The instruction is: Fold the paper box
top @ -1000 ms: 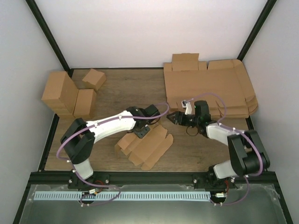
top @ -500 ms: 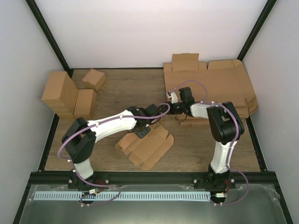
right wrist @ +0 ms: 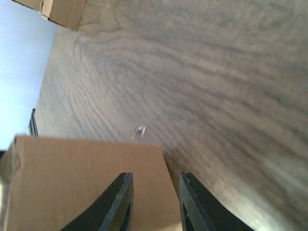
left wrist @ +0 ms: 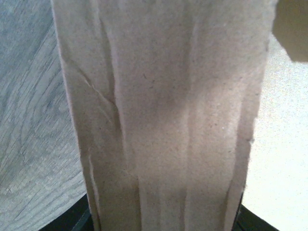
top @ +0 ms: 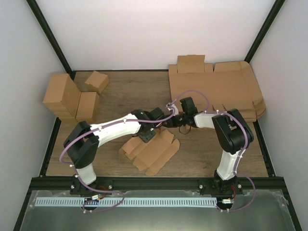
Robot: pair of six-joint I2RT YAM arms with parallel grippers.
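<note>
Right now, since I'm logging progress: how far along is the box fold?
Done: box partly creased, one end raised. In hand: left gripper clamps one panel; right gripper hovers, jaws apart, over a corner. Left: it lies mostly open, no closed box yet.

No writing to read

We find no text, label, brand, number or sign anywhere: the paper box (top: 153,150), the pile of flat sheets (top: 216,89), the folded boxes (top: 62,96) and the wooden table (top: 134,91) are all plain and unprinted.
</note>
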